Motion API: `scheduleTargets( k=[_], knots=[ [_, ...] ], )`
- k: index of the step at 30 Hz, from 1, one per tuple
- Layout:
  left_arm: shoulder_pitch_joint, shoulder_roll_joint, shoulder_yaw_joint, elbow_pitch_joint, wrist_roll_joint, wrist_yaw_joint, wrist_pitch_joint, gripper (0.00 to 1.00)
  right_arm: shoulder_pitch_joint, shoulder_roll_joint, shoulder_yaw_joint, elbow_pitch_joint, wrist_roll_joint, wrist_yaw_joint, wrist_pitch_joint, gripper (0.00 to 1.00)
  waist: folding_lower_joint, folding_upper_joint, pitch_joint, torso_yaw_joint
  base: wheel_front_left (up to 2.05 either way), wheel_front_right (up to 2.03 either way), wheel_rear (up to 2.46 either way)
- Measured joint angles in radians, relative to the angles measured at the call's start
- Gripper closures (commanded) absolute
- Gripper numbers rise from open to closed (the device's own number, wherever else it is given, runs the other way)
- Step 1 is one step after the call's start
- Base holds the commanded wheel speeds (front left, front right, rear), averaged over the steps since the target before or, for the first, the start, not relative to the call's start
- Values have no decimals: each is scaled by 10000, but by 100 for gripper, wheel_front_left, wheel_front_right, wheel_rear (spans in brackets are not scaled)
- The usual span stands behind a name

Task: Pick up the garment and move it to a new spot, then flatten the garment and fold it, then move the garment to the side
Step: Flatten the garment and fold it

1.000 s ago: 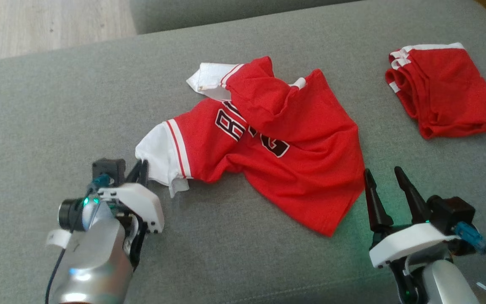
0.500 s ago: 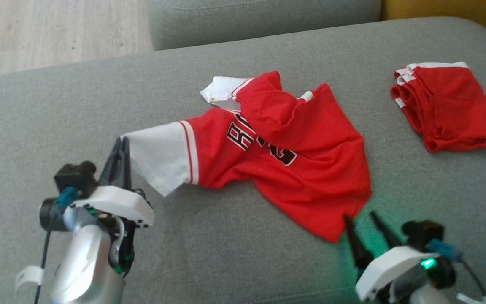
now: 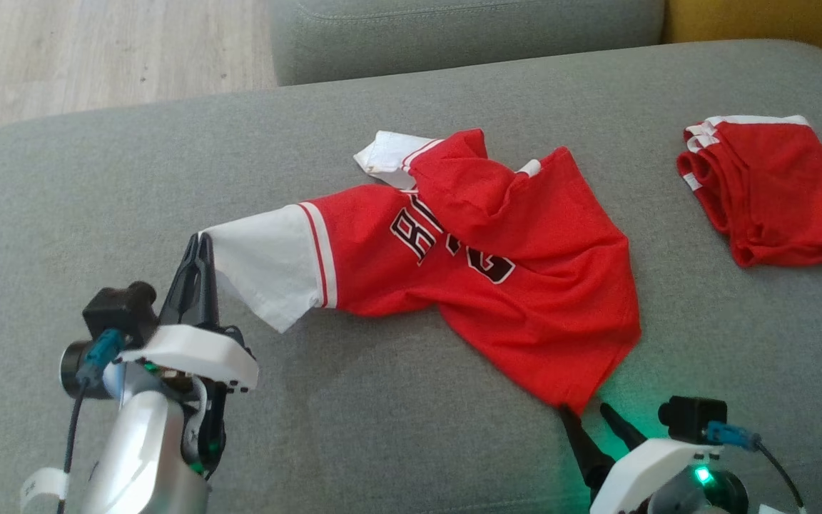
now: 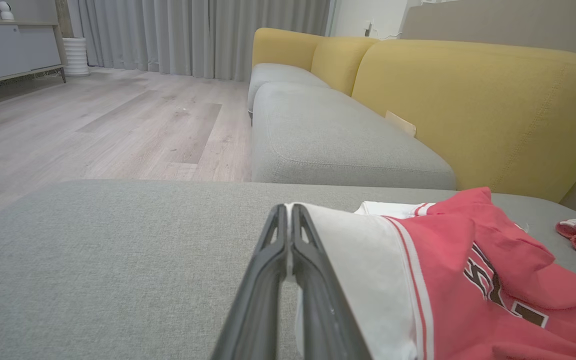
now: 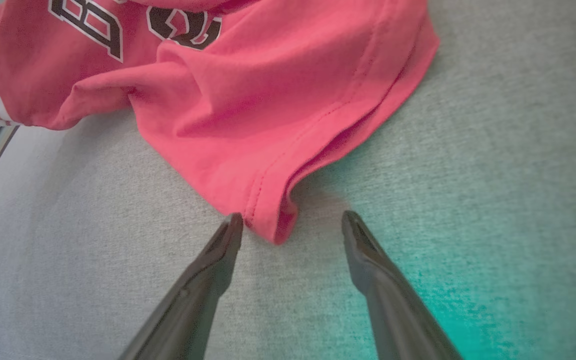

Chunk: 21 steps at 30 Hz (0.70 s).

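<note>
Looking at the grey sofa (image 3: 382, 428), you see the red shirt (image 3: 525, 285) crumpled on it, its white sleeve (image 3: 268, 264) pinched in the closed left claw (image 3: 199, 246), the right claw (image 5: 292, 216) spread apart at the hem corner, and a fold hiding some black letters (image 3: 454, 246).

Red jersey (image 3: 525, 285) down on the grey cushion (image 3: 61, 214), about mid-cushion, crumpled and nowhere near flat. There's black lettering edged in white across the chest, half buried under a flap of red cloth flopped over from the far side. One white sleeve (image 3: 268, 268), red stripes at its seam, is stretched toward the cushion's left edge, its tip raised and pinched in the left gripper (image 3: 198, 246). The other sleeve (image 3: 386, 153) peeks out white on the far side. The body is creased, and the hem corner (image 3: 576, 396) points at the near edge.
</note>
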Motion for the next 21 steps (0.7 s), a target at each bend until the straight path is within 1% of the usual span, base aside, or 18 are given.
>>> scheduleTargets(
  k=[6,7,15,16,17,18,19,21],
  knots=[
    [12,-61,-4,0,36,-88,0,100,-132,-4,290,284,261,0,-21,0,0,0,-28,135,0,0,0],
    [11,-71,-6,0,36,-90,0,100,-245,-4,343,387,437,0,-56,0,0,0,-13,186,0,0,0],
    [10,-100,-10,0,42,-167,0,100,-779,-10,614,897,704,0,-454,0,0,0,123,336,0,0,0],
    [10,-104,-10,0,42,-167,0,100,-847,-12,658,943,711,0,-462,16,0,0,142,351,0,0,0],
    [10,-109,-10,0,42,-169,0,100,-911,-13,708,995,721,0,-497,68,0,0,158,364,0,0,0],
    [10,-115,-10,0,42,-176,0,100,-983,-15,761,1064,769,0,-512,92,0,0,169,375,0,0,0],
    [9,-119,-10,0,42,-180,0,100,-1039,-25,823,1120,807,0,-558,100,0,0,174,386,0,0,0],
    [4,-125,0,10,42,-180,0,100,-1117,-36,963,1221,832,0,-589,100,0,0,159,400,0,0,0]
  ],
)
